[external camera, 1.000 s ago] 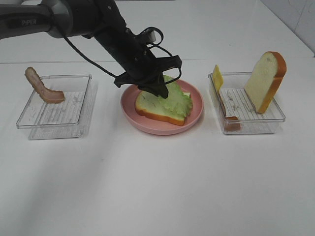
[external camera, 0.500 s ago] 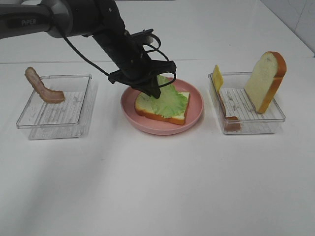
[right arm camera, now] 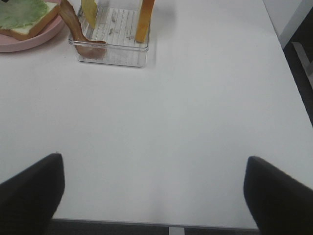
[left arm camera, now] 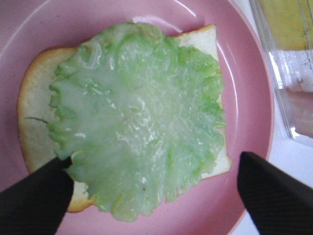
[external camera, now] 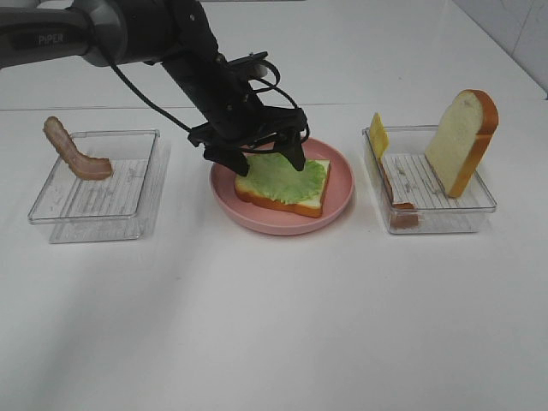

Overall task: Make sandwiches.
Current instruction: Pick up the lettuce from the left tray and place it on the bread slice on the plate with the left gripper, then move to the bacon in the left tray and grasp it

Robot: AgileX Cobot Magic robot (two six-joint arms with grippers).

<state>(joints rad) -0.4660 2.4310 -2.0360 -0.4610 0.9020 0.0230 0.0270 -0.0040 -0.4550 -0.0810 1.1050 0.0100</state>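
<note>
The white table (external camera: 274,342) carried everything, well spread. On it stood two clear trays, the left tray (external camera: 103,199) and the right tray (external camera: 421,175), with the pink plate (external camera: 342,184) between them.

The left gripper (external camera: 261,160) hovered low over the plate. Its jaws stood apart, one on either side of the food, and held nothing. The right gripper (right arm camera: 154,193) hung over bare table away from the trays, with its jaws wide and empty.

The sandwich so far was two layers on the plate: a bread slice (left arm camera: 34,122) lying flat and a lettuce leaf (left arm camera: 142,122) spread over most of it. An upright bread slice (external camera: 462,141) leaned in the right tray. It looked thick, light and somewhat springy, so a pinch across its two faces near the free top edge would likely hold it.

The leaf looked thin, floppy and glossy. It would probably slide if nudged, so anything laid on it should come straight down.

A bacon strip (external camera: 73,154) was draped over the far rim of the left tray with one end raised clear. It seemed soft and bendy, and the raised end, taken across its width, looked the easiest hold, though the strip would likely droop when lifted. A second bacon strip (external camera: 396,201) leaned in the right tray just beside the cheese slice (external camera: 378,134), where space was tight.

The cheese stood on edge at that tray's near-plate wall. It looked thin and light, and only its upper edge offered a grip. It would likely flex or slip under a loose pinch.
</note>
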